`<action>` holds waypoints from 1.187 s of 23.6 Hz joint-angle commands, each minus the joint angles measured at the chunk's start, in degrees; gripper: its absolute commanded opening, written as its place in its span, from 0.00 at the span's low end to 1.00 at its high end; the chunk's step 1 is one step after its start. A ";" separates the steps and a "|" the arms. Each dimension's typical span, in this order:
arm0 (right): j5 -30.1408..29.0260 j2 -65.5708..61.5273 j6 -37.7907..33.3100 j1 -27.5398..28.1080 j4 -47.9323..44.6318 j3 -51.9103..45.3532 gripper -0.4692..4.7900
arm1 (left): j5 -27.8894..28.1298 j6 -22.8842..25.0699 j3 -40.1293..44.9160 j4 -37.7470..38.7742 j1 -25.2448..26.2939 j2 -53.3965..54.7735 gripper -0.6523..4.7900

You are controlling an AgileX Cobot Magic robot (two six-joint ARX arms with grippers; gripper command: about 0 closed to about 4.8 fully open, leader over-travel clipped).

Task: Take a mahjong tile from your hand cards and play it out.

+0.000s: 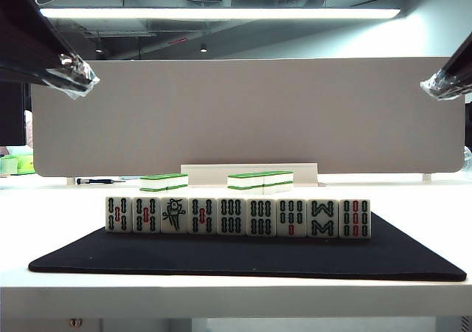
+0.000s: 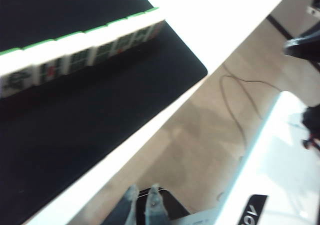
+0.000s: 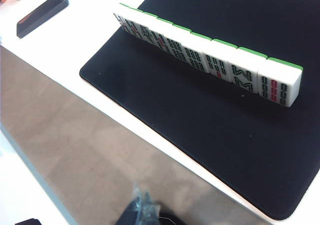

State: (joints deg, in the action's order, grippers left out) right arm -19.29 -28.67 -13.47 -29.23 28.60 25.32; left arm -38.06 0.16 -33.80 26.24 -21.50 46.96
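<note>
The mahjong tile (image 1: 174, 215) with the dark green bird and a touch of red stands third from the left in our hand cards (image 1: 237, 217), a row of nine small white upright tiles set edge to edge near the middle of a black mat (image 1: 413, 262). We judge that the step in hand is the approach, with nothing yet touched. Because the bird tile touches a neighbour on each side, we would do best to come down from above, grip it front to back across its thin depth, and lift straight up so the neighbours stay standing, then lay it on the open mat behind the row. Our left hand (image 2: 141, 201) hangs high at the upper left of the exterior view, out over the bench edge and well apart from the tiles; its clear-wrapped fingers are nearly together and hold nothing. Our right hand (image 3: 142, 203) hangs high at the upper right, likewise off the bench edge, and we cannot tell how far it is open; nothing shows in it. The tiles look hard, glossy and block-shaped, white with thin green backs, so they may slip. The mat looks soft and matte, with rounded corners. The bench (image 1: 66, 195) is smooth and white. Behind lie green-backed tiles (image 1: 258, 178) in low stacks before a pale board (image 1: 243, 111).
</note>
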 commanded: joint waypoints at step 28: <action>0.31 0.02 0.00 0.00 -0.11 0.17 0.09 | 24.35 18.32 -45.03 31.36 0.09 36.98 0.31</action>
State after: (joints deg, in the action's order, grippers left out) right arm -19.09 -28.67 -13.47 -29.21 29.08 25.32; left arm -14.04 17.21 -77.30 56.51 -21.50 83.05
